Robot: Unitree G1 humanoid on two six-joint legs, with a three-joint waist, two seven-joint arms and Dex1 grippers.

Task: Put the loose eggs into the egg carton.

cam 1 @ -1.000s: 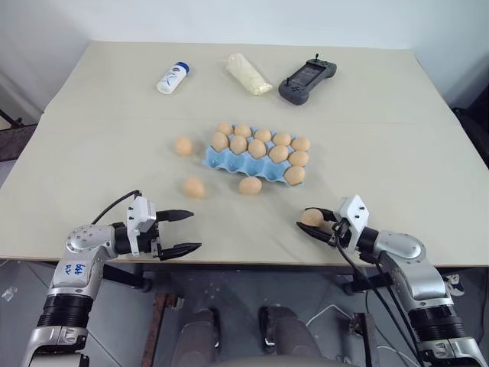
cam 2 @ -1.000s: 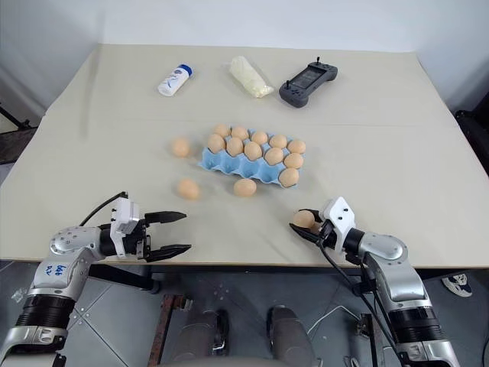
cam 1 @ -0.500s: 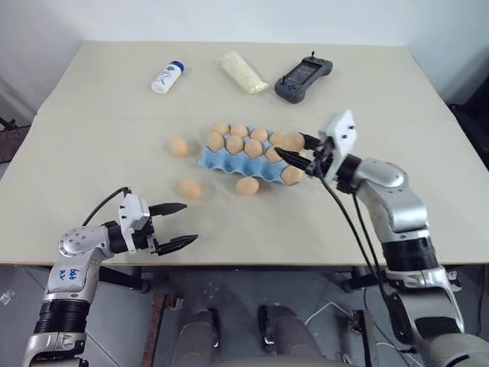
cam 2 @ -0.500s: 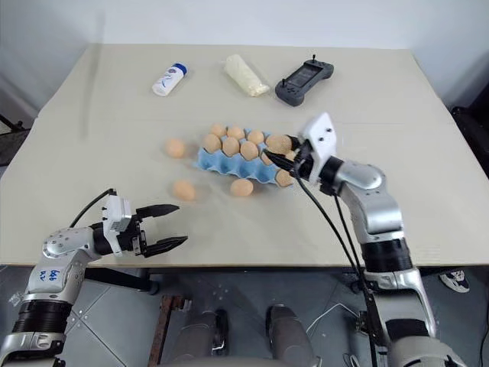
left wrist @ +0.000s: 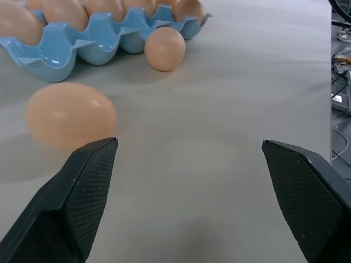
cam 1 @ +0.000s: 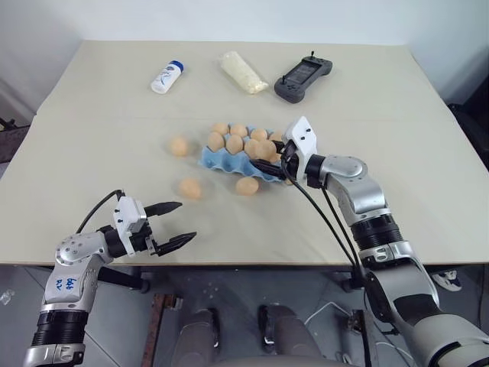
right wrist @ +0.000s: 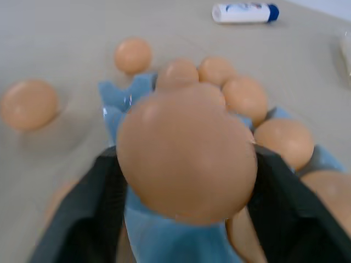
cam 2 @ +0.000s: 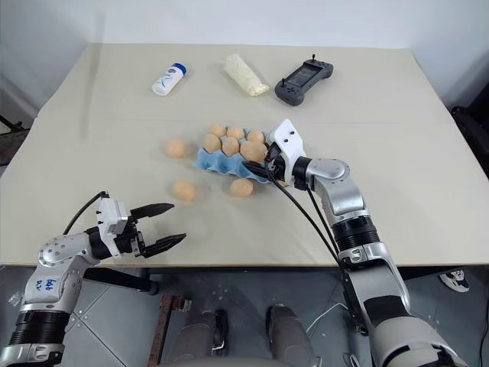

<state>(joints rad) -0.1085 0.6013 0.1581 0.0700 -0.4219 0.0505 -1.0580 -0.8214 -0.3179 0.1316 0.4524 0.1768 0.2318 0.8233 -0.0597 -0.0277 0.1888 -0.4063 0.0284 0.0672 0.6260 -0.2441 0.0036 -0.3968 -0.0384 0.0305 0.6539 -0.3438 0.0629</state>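
The light blue egg carton (cam 1: 216, 159) lies mid-table, with eggs in most of its cups. Three loose eggs rest on the table around it: one to its left (cam 1: 180, 145), one nearer the front left (cam 1: 191, 188) and one against its front edge (cam 1: 247, 185). My right gripper (cam 1: 269, 151) hovers over the carton's front right part, shut on an egg (right wrist: 186, 153) seated between both fingers. My left gripper (cam 1: 187, 222) stands open near the table's front left edge, level, nothing between its fingers. The front-left egg (left wrist: 70, 114) lies just beyond its tips.
Along the back of the table lie a white bottle with a blue cap (cam 1: 166, 77), a pale yellow lumpy bag (cam 1: 244, 73) and a dark grey controller (cam 1: 303, 77). The table's front edge runs just in front of my left gripper.
My right gripper has carried its egg from the table's front right up and leftward to over the carton. The left arm has stayed about where it was, still open.
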